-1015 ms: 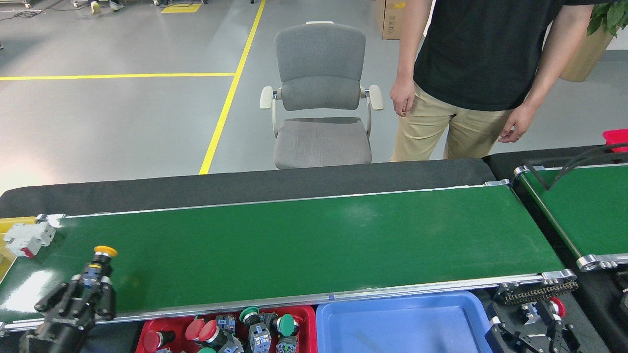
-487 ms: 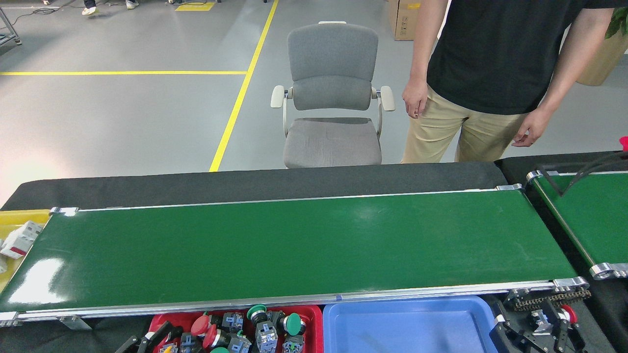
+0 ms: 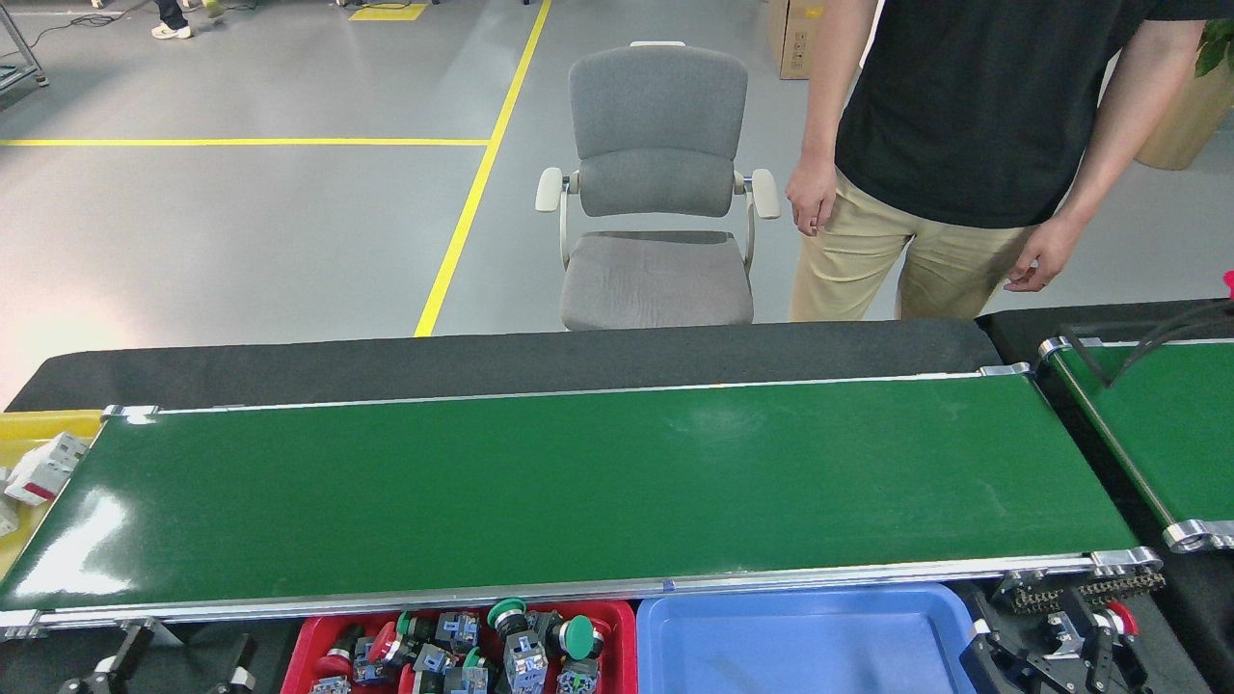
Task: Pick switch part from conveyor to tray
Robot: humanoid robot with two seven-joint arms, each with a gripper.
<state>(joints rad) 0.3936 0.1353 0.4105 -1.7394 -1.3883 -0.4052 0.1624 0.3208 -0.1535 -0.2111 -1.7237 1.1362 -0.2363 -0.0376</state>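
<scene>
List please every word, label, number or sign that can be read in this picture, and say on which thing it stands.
No text can be read here.
Brown cardboard box on the floor behind the grey office chair: dark printed marks, too small and blurred to read.
White switch part with a red patch in the yellow plastic bin: no readable label.
Switch parts in the shallow red plastic tray: any markings are too small to read.

Beyond my workbench, a glossy grey floor (image 3: pixel 241 222) crossed by painted yellow lines (image 3: pixel 477 183). A grey upholstered office chair with white armrests (image 3: pixel 657 188) faces me; a brown cardboard box (image 3: pixel 798 34) sits behind it. Bright glare at the floor's left.
</scene>
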